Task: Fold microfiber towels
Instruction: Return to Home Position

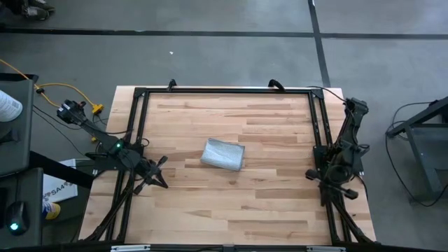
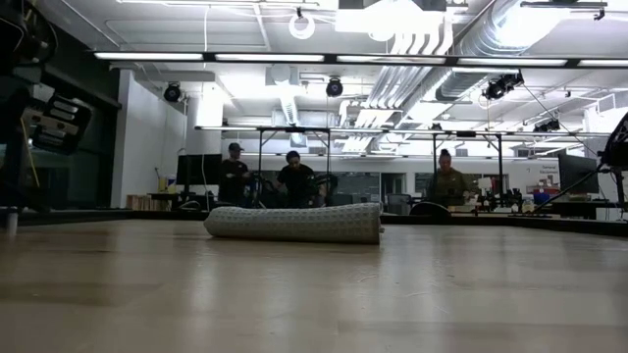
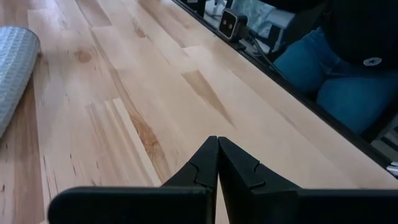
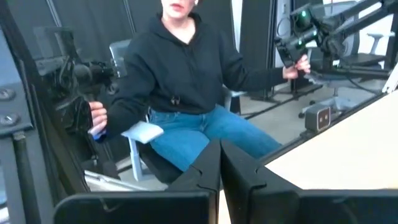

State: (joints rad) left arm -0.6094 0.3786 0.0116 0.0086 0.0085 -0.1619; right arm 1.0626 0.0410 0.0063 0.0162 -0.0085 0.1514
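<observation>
**Item 1: folded microfiber towel, mid-table, between 2 idle arms**

1 microfiber towel (image 1: pixel 223 154), light grey-blue and ribbed, folded into a compact packet. It lies flat on the wooden table (image 1: pixel 266 203), about at the centre and slightly left of it, with nothing touching it.

- High view: the packet reads as a small, slightly skewed rectangle, well apart from both arms.
- Low view: only here does its thickness show, as a low bundle with a rounded fold at its right end.
- Left wrist view: 1 ribbed edge of it shows, near the picture's border.

1 left gripper (image 3: pixel 217 140), left of the towel and well apart from it, above bare wood. Its fingers (image 3: pixel 202 168) are pressed together and hold nothing.

1 right gripper (image 4: pixel 220 144), by the table's right edge. Its fingers are likewise closed tip to tip and empty.

Seen in the wrist views only:

- 1 person (image 4: pixel 180 74) seated beyond the table's edge, in a black hooded top and blue jeans, each hand on a dark handle.
- 1 small camera (image 4: pixel 319 117) on that edge.

Seen in the low view only: 3 people (image 2: pixel 292 181) far back in the room.

Writing: 1 white printed sheet (image 1: pixel 54 190) off the table's left side, its print only partly readable.
</observation>
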